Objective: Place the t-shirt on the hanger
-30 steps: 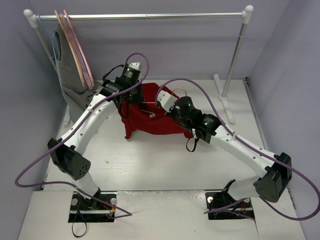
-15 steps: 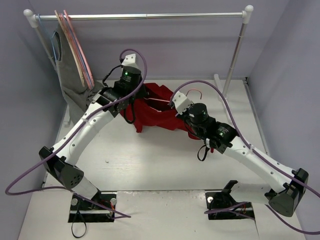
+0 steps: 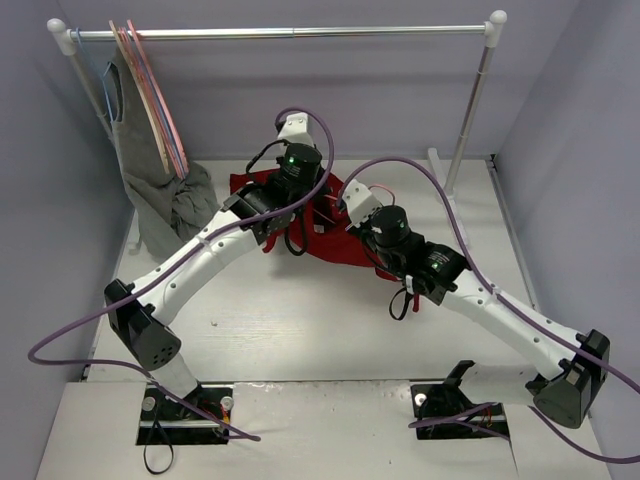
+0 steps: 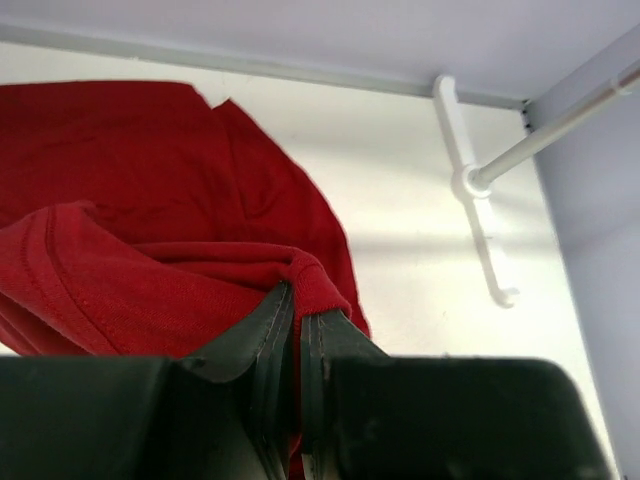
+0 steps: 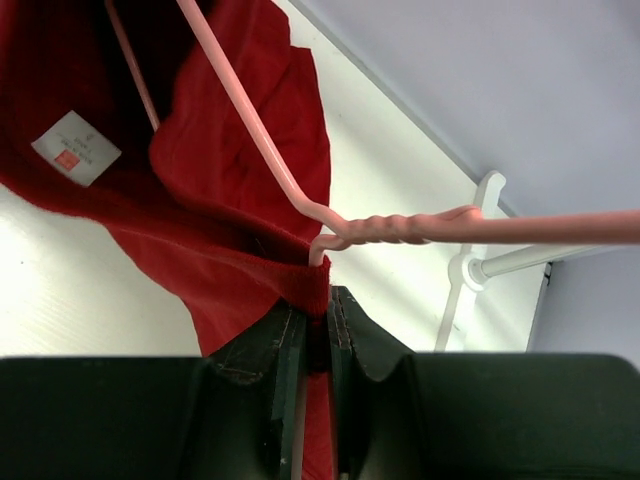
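Observation:
The deep-red t-shirt (image 3: 338, 246) hangs bunched between my two grippers at the back middle of the table. My left gripper (image 3: 316, 203) is shut on a folded edge of the t-shirt (image 4: 150, 280), the jaws (image 4: 298, 300) pinching red cloth. My right gripper (image 3: 347, 196) is shut on a ribbed edge of the t-shirt (image 5: 230, 180), its jaws (image 5: 318, 300) right below the twisted neck of the pale-pink hanger (image 5: 400, 228). One hanger arm runs down into the cloth. The white neck label (image 5: 75, 148) shows inside. The hook (image 3: 386, 188) pokes out to the right.
A clothes rack (image 3: 290, 32) spans the back, its right foot (image 3: 446, 190) just beyond the grippers. At its left end hang spare hangers (image 3: 150, 90) and a grey garment (image 3: 172, 205). The foot also shows in the left wrist view (image 4: 470, 185) and the right wrist view (image 5: 470, 262).
The left gripper moved to the right with the t-shirt. The left gripper came closer to the right one, and the cloth is more bunched between them.

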Tool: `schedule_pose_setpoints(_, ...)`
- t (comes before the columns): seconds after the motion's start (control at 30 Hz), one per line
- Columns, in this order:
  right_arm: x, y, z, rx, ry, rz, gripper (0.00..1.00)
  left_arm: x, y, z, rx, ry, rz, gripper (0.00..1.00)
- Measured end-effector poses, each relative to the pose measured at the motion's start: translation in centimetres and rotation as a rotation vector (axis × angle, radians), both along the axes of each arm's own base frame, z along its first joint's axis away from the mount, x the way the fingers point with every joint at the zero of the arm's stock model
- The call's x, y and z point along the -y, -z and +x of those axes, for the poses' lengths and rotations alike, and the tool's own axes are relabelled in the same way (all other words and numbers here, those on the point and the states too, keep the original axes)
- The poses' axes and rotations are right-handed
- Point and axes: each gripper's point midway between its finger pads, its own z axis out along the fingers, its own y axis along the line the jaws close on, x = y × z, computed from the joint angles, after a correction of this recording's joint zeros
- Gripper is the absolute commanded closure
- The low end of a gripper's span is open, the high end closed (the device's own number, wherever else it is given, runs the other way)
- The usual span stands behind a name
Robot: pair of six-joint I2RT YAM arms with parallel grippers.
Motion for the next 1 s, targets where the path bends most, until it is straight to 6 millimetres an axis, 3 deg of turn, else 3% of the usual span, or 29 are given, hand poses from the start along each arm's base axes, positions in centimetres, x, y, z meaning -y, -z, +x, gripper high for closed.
schedule_pose_setpoints(0.03,-0.1,0.1,0.0,-0.002,0.002,0.006,1.00,0.2,-0.3,0.0,0.010,0.001,-0.007,1.00)
schedule_pose_setpoints(0.23,-0.2,1.8,-0.3,-0.007,-0.008,0.030,1.00,0.9,-0.3,-0.1,0.046,0.011,0.013,0.73)
schedule_pose_setpoints(0.47,0.0,4.4,-1.0,-0.075,-0.067,0.038,1.00,0.2,0.2,0.9,0.077,0.107,0.117,0.46)
schedule_pose_setpoints(0.57,0.3,4.9,-0.6,-0.102,-0.087,0.062,1.00,-0.7,0.2,1.7,0.088,0.178,0.164,0.40)
schedule_pose_setpoints(0.7,0.7,5.1,-0.2,-0.127,-0.109,0.095,1.00,-2.9,0.1,2.6,0.087,0.289,0.207,0.39)
schedule_pose_setpoints(0.8,0.7,5.2,-0.1,-0.144,-0.139,0.115,1.00,-5.7,0.1,2.7,0.081,0.365,0.259,0.39)
schedule_pose_setpoints(0.9,0.5,5.3,-0.2,-0.161,-0.175,0.130,1.00,-7.9,0.5,1.9,0.072,0.464,0.324,0.39)
schedule_pose_setpoints(1.0,0.2,5.6,-0.6,-0.184,-0.220,0.135,1.00,-8.6,1.4,0.2,0.052,0.609,0.393,0.39)
